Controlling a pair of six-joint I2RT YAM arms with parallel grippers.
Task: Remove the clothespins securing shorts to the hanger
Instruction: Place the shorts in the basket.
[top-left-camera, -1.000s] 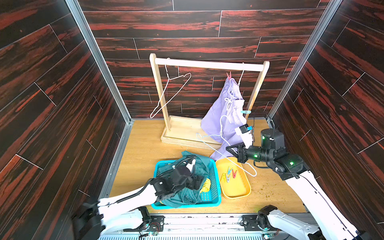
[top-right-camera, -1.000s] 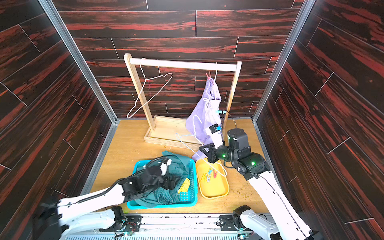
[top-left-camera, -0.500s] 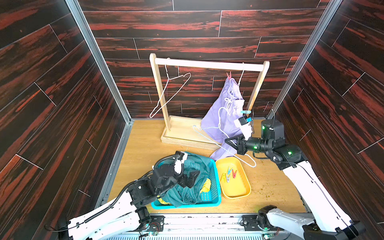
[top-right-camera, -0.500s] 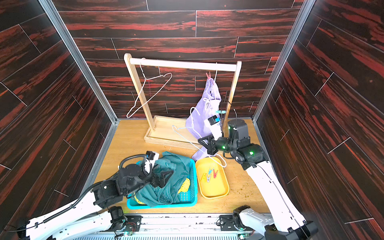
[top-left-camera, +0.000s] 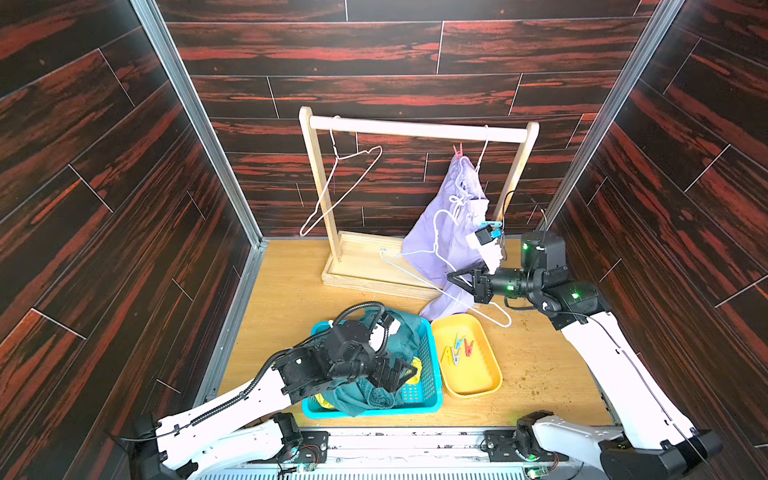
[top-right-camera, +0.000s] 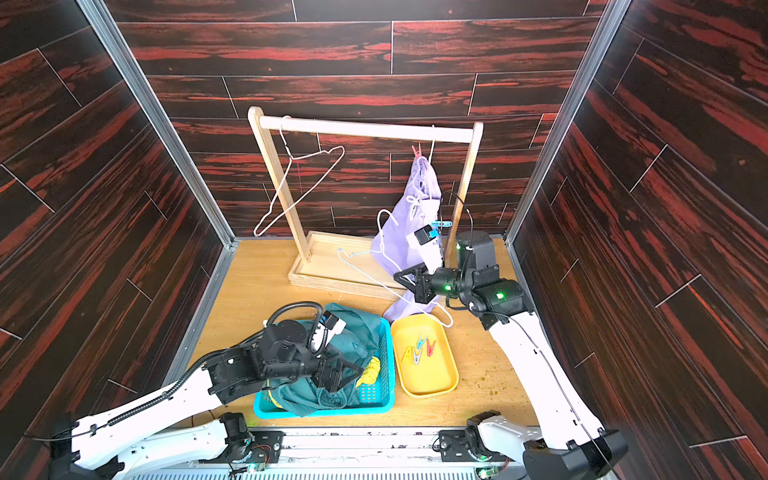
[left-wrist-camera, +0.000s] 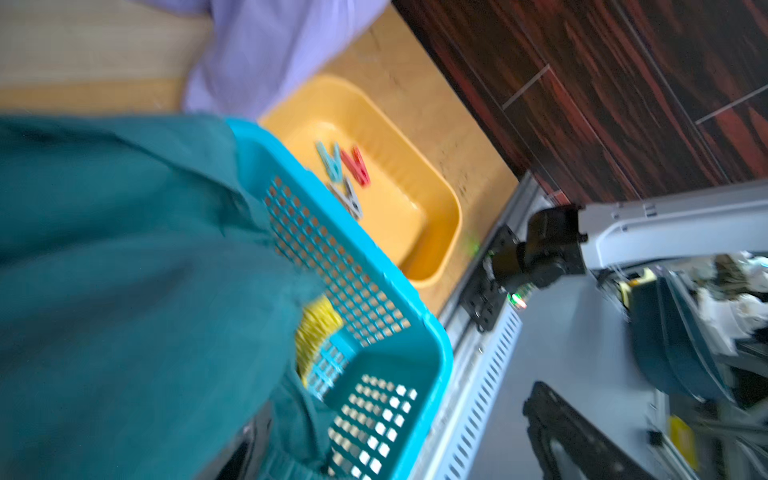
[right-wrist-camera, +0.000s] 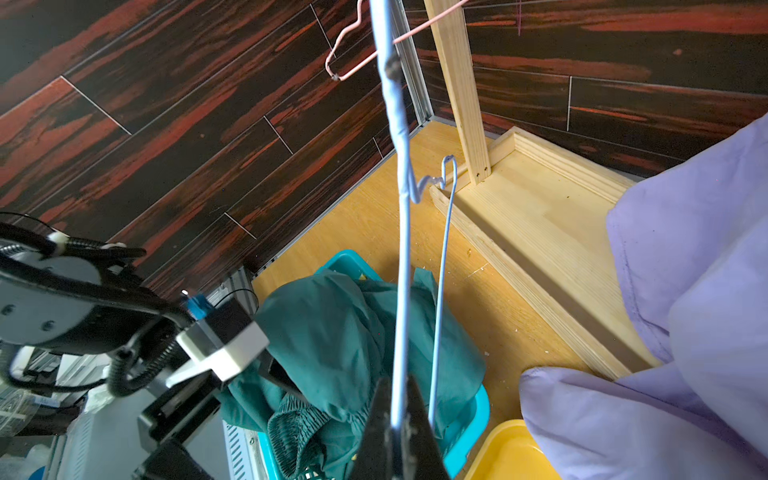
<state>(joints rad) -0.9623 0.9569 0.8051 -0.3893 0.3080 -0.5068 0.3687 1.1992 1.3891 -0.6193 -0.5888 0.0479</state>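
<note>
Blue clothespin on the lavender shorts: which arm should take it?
Right, likely: the right gripper is near the blue clothespin, though shut on a loose hanger; the left gripper, open, is far off over the basket.

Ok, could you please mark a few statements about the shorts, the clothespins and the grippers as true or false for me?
1. The right gripper is shut on a loose wire hanger. True.
2. The yellow tray is empty. False: several clothespins lie in it.
3. The teal shorts lie in the blue basket. True.
4. The lavender shorts lie flat on the table. False: a red clothespin holds their top up under the rail.
5. The left gripper is shut on the teal shorts. False: it stands open over the basket.
</note>
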